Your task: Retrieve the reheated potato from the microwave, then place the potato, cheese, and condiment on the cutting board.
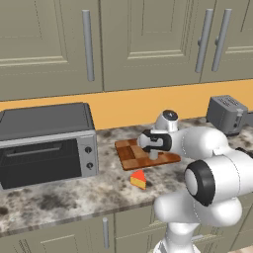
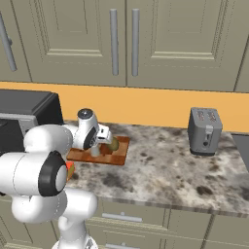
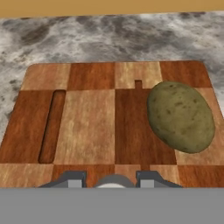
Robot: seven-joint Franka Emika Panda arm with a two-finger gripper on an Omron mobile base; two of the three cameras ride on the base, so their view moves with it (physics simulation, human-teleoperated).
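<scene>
- Potato (image 3: 180, 116) lies on cutting board (image 3: 89, 131), right half: that step looks done.
- Gripper (image 3: 111, 177) fingers apart, holding nothing, above board.
- Cheese (image 1: 139, 179) on counter (image 1: 59, 202) near board; condiment unidentified. Both remain.

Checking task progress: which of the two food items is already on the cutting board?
The potato, the olive-brown oval, lies on the checkered cutting board. The cheese, the yellow wedge with a red top, sits on the counter in front of the board.
</scene>
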